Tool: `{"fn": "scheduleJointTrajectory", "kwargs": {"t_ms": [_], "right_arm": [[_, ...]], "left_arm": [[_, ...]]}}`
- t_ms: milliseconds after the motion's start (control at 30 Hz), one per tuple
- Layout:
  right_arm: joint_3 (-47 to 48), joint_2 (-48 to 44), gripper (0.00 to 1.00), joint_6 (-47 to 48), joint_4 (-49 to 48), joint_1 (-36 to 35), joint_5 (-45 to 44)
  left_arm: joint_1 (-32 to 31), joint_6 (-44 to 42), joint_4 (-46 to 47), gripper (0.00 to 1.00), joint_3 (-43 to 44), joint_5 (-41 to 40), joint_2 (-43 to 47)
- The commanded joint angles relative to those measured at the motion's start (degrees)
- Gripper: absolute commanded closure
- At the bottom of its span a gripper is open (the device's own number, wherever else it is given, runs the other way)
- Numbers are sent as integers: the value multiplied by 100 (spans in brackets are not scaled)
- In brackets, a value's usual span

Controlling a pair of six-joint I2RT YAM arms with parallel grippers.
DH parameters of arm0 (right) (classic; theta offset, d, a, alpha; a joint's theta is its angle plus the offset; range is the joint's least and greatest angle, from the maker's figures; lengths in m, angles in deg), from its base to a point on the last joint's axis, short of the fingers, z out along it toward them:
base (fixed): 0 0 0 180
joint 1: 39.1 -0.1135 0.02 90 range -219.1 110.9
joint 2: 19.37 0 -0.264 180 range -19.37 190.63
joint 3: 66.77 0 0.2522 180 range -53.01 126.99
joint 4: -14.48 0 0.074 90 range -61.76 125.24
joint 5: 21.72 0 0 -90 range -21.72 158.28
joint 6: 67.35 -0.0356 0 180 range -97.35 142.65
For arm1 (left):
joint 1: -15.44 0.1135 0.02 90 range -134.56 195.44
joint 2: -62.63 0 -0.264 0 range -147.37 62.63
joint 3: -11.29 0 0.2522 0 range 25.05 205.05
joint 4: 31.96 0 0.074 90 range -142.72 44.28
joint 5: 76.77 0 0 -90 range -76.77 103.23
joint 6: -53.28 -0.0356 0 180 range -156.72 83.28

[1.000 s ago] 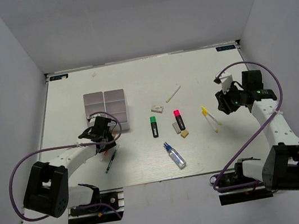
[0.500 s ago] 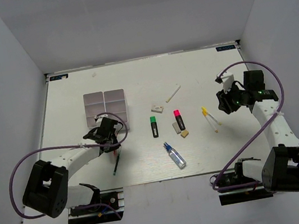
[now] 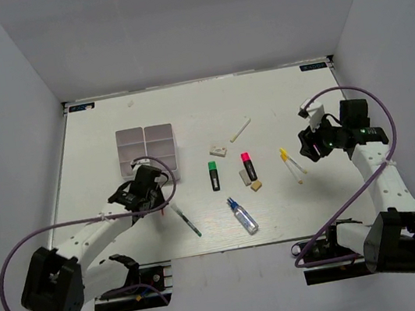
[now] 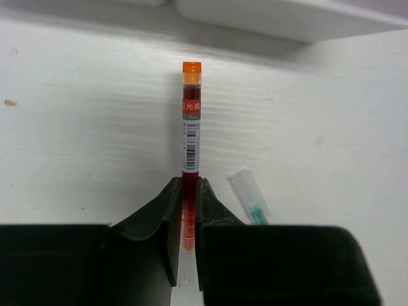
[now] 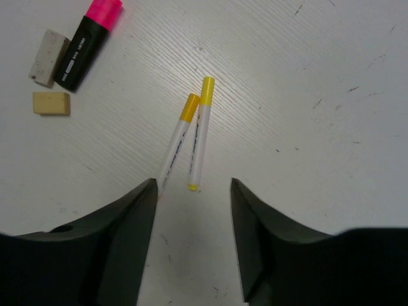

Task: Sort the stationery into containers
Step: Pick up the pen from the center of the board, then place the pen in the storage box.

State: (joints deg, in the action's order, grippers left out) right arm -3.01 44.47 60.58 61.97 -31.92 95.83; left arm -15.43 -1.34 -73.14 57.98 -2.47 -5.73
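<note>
**Red pen pinched in the left jaws, box straight ahead**

My left gripper (image 4: pixel 186 197) has its jaws pressed onto the barrel of a thin red pen (image 4: pixel 190 127), gripping it near the back end. The pen's long axis runs straight out from the jaws, orange cap foremost. The cap points at the near wall of the box (image 3: pixel 146 144), which lies just beyond it. From above, the left arm reaches forward from its base with the wrist just short of the box's near right corner, so it is much the nearer arm. I cannot tell whether the pen is off the table. I judge the next move needs a lift and a carry forward over that wall, with the pen's length lined up along a compartment. A green pen (image 3: pixel 187 223) lies on the table near the jaws, not touching them.

My right gripper (image 5: pixel 191 185) hangs with jaws spread and nothing between them. Two yellow pens (image 5: pixel 194 137) lie side by side just ahead of the gap, slightly tilted, well apart from the box.
</note>
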Motion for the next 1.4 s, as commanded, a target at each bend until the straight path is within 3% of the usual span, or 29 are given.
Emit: {"fn": "scheduleJointTrajectory", "kwargs": {"t_ms": [0,100,200,300,400,433,533,767,1033,1200,1367], "right_arm": [[-8,-126,38,293,256,29,417],[45,-108,26,548,572,3,873],[80,-38,25,785,862,-15,1234],[151,50,30,953,1117,-50,1541],[221,120,54,1137,1284,-120,1797],[186,147,73,1311,1311,-146,1841],[142,129,96,1436,1346,-287,2043],[45,138,90,1471,1030,-665,2176],[-104,270,84,1383,792,-972,2141],[-139,296,82,1401,784,-1043,2105],[-174,244,82,1392,810,-1043,2044]], "left_arm": [[-33,-293,96,100,12,531,761],[-33,-566,289,100,126,1093,1604],[-33,-707,588,100,363,1307,2282],[28,-707,843,100,714,774,2362],[99,-707,1413,100,1013,96,1978],[99,-707,1563,100,1144,-106,1845],[99,-707,2231,100,1425,-923,1223],[99,-200,2224,100,2261,-3058,-89],[152,-347,2223,100,3079,-4622,-1153],[213,-549,2426,100,3255,-4942,-1741],[319,179,1565,100,3851,-5618,-2330]]}}
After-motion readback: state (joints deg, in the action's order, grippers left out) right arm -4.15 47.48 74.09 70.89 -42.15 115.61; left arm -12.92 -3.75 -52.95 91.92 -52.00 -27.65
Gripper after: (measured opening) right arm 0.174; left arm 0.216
